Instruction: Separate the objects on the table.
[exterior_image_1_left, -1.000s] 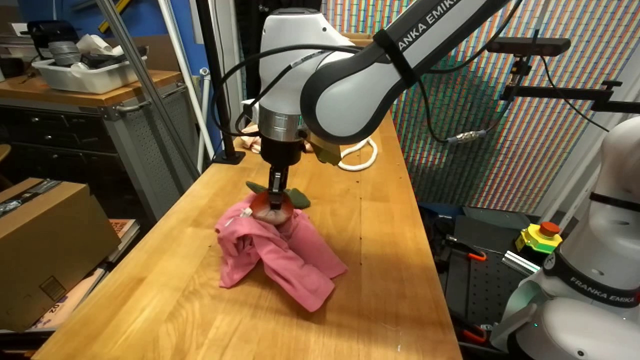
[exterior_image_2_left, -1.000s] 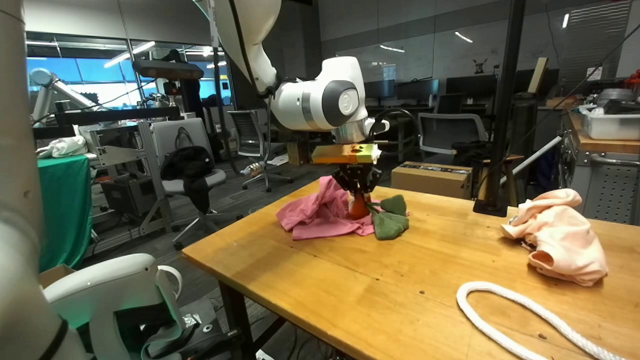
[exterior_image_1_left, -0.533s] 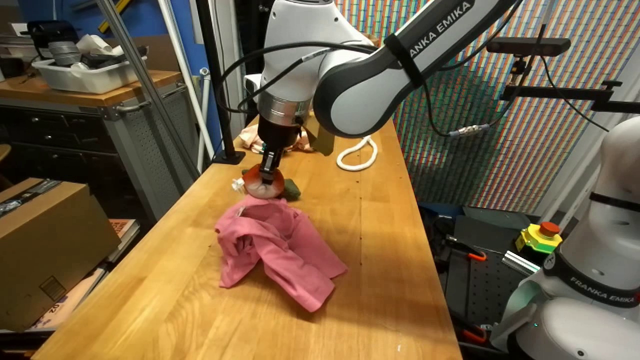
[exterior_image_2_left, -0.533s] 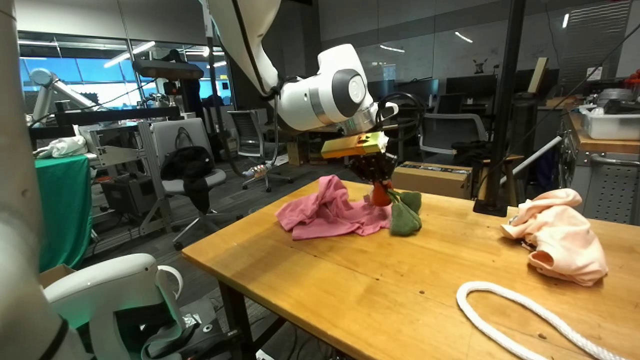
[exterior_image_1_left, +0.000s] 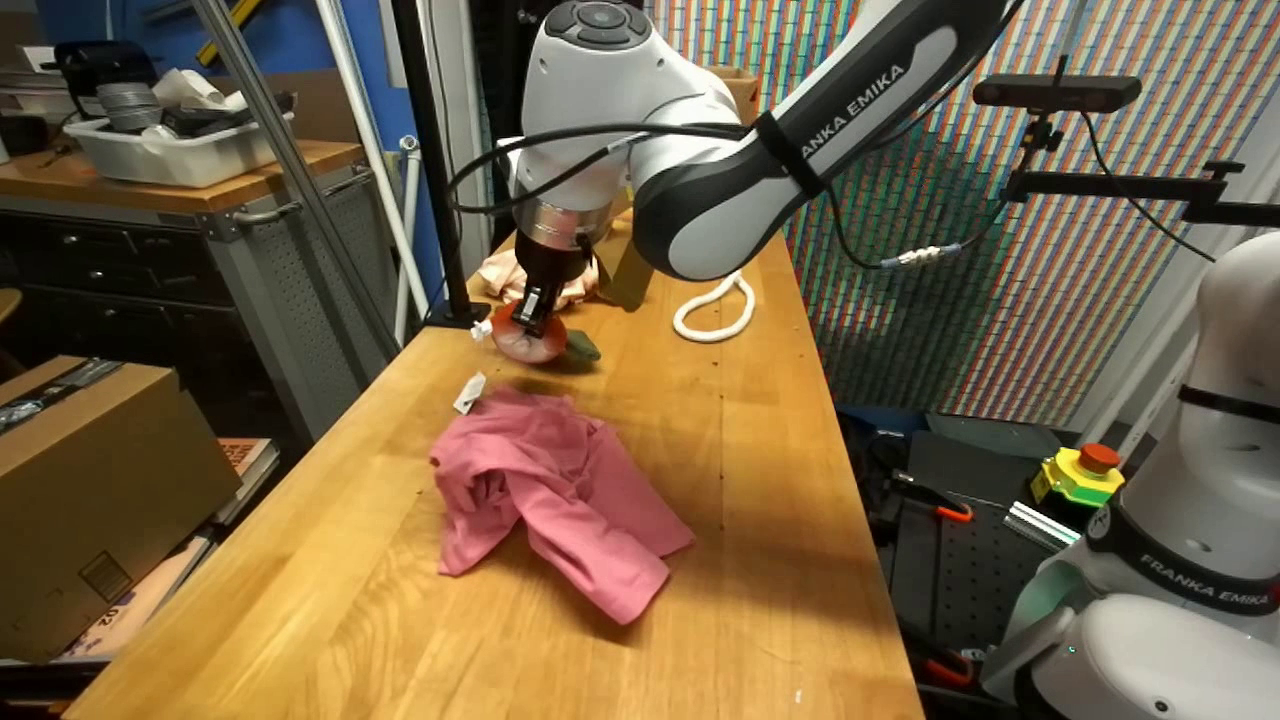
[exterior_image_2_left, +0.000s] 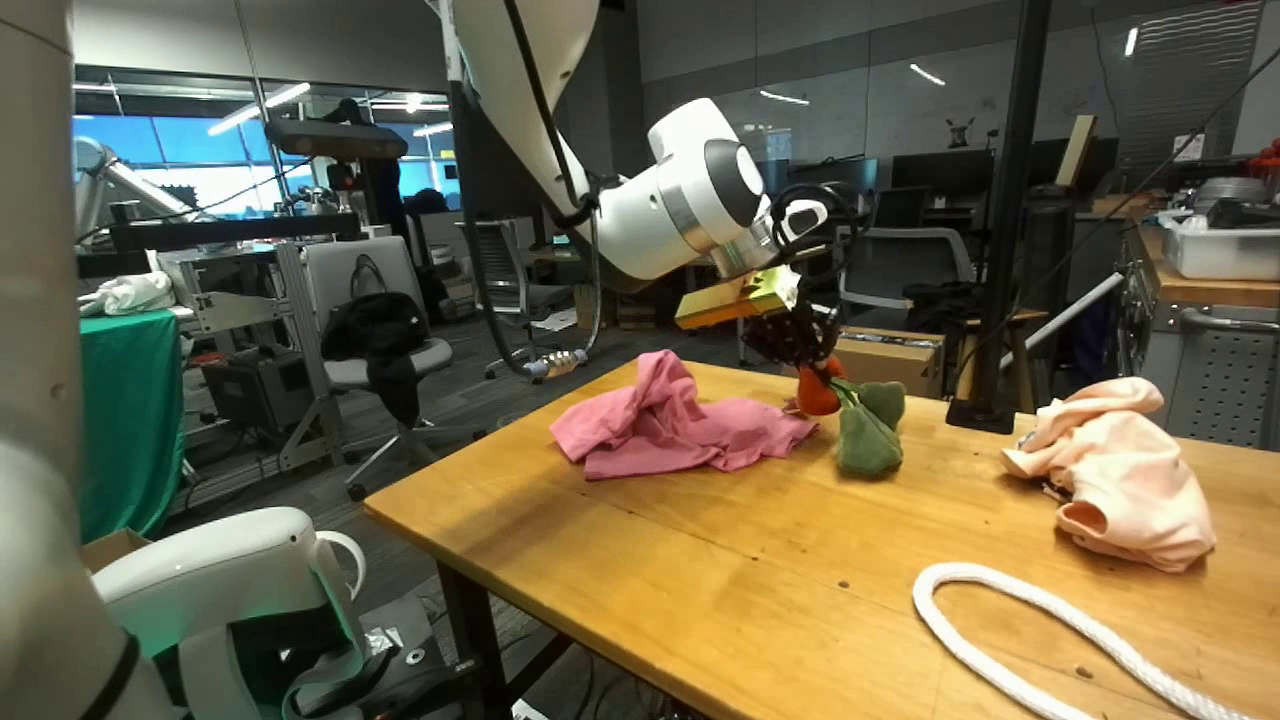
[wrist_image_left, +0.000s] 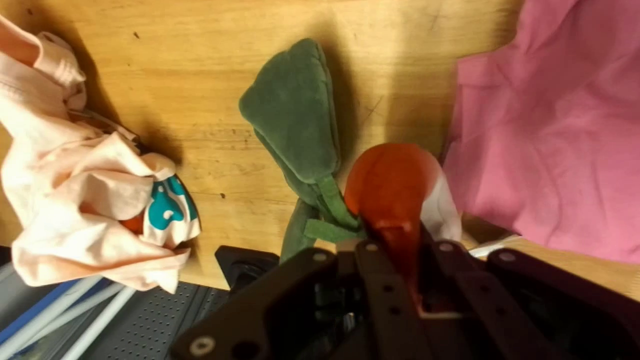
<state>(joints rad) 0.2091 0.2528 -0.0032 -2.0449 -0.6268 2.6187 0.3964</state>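
My gripper (exterior_image_1_left: 530, 322) is shut on a red-orange plush toy (exterior_image_1_left: 528, 345) with a white face and green leaves. The toy (exterior_image_2_left: 820, 392) hangs off the table beside the pink cloth, its leaves (exterior_image_2_left: 870, 435) drooping; I cannot tell whether they touch the tabletop. In the wrist view the red toy (wrist_image_left: 390, 185) sits between the fingers, with leaves (wrist_image_left: 300, 110) to the left. The crumpled pink cloth (exterior_image_1_left: 560, 490) lies on the wooden table (exterior_image_1_left: 300, 610). A peach cloth (exterior_image_2_left: 1130, 480) lies bunched farther along, with a teal print (wrist_image_left: 167, 205). A white rope loop (exterior_image_1_left: 715, 312) lies near it.
A black pole (exterior_image_2_left: 990, 250) stands on a base at the table edge, close to the peach cloth and my gripper. A cardboard box (exterior_image_1_left: 110, 500) stands beside the table. A small white tag (exterior_image_1_left: 469, 393) sticks out from the pink cloth.
The gripper has lifted the plush toy off the pink cloth and carried it toward the pole and peach cloth, tilting on the way. The pink cloth's tag end now shows.
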